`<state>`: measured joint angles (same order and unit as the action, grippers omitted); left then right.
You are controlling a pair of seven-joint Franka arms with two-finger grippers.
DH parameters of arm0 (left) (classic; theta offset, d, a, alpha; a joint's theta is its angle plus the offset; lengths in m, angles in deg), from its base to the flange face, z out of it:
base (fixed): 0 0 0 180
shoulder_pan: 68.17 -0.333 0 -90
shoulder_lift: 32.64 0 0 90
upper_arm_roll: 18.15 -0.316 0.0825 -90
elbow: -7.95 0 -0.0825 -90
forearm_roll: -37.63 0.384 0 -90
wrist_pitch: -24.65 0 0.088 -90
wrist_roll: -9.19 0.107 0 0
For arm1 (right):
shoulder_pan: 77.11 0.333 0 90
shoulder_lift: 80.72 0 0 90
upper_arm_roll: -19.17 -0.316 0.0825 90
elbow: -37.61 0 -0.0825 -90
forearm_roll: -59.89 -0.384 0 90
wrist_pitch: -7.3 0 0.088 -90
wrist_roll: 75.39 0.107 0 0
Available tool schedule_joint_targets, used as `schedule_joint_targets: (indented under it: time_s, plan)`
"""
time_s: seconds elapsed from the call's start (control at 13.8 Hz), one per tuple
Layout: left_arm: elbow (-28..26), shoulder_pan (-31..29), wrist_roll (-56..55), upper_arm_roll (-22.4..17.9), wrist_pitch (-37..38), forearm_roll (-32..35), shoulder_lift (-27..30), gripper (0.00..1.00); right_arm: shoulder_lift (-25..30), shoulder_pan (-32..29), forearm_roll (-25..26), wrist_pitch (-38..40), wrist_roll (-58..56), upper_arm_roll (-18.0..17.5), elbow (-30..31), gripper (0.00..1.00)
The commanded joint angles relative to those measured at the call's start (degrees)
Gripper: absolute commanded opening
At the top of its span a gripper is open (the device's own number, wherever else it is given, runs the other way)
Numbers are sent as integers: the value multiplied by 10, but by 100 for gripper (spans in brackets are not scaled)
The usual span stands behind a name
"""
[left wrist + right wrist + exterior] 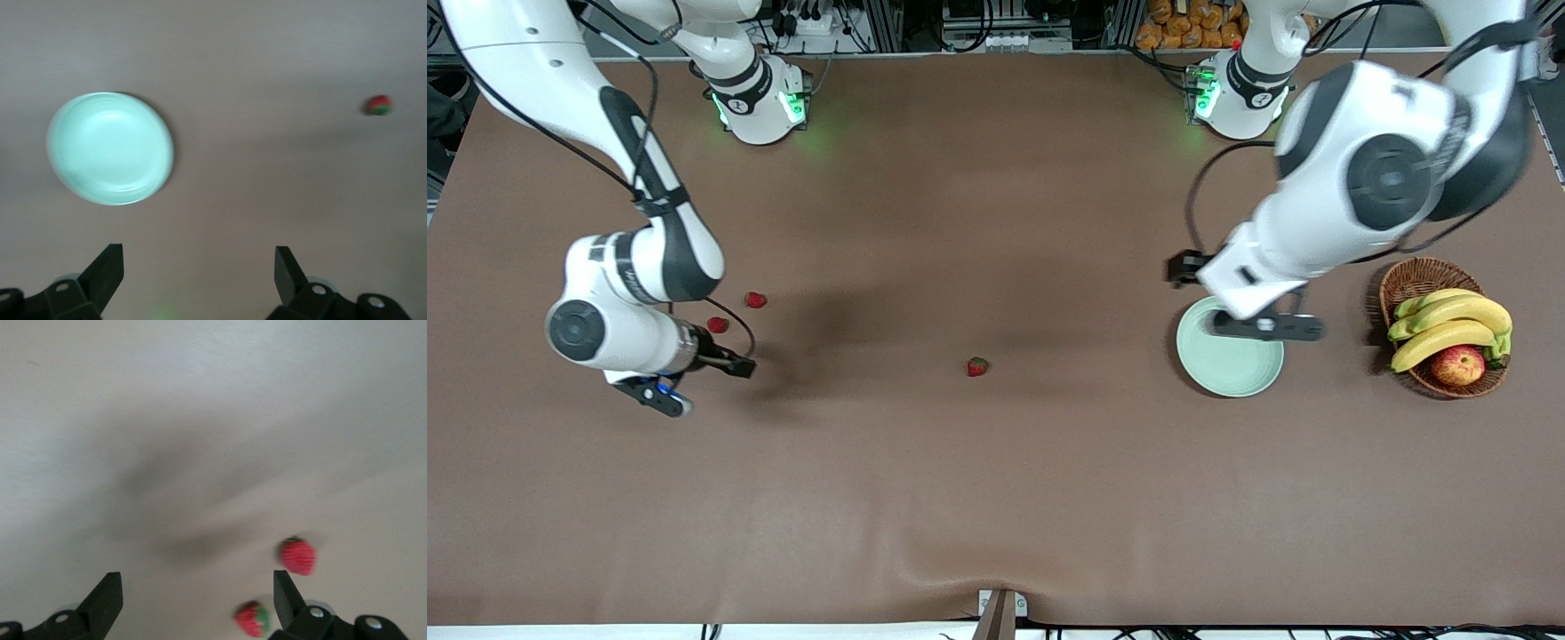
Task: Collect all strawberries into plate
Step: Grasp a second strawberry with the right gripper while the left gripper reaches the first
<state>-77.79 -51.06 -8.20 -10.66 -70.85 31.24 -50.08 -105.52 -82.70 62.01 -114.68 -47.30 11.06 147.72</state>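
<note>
My right tool (197, 600), fingers spread and empty, hangs over the desk (996, 498) just beside two strawberries (755, 300) (717, 324) toward the right arm's end. My left tool (200, 273), also spread, hovers over the plate (1232, 360). Its wrist view alone pairs the plate with the third strawberry (977, 366), mid-desk amid open room.

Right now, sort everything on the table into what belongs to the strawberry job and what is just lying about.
Belongs to the job:
- middle strawberry
- two strawberries by the right gripper
- mint-green plate, still bare
- right gripper, open
- left gripper, open over the plate

Just lying about:
- wicker basket
- bananas
- apple
</note>
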Motion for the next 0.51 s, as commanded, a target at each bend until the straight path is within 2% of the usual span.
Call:
schedule_joint_targets:
  time_s: [0.0,0.14,0.29,0.43]
  plan:
    - [16,15,0,-5,-38,-32,-43,100,46,-47,5,-25,-62,-12,84,100]
    - [16,40,-11,-6,-71,-31,-67,100,58,-61,5,-58,-85,-12,128,100]
    - [16,57,-67,-6,-114,-31,-93,100,56,-62,5,-116,-85,-12,164,100]
    - [16,91,-87,-6,-155,-29,-117,100,51,-63,5,-150,-85,-12,184,100]
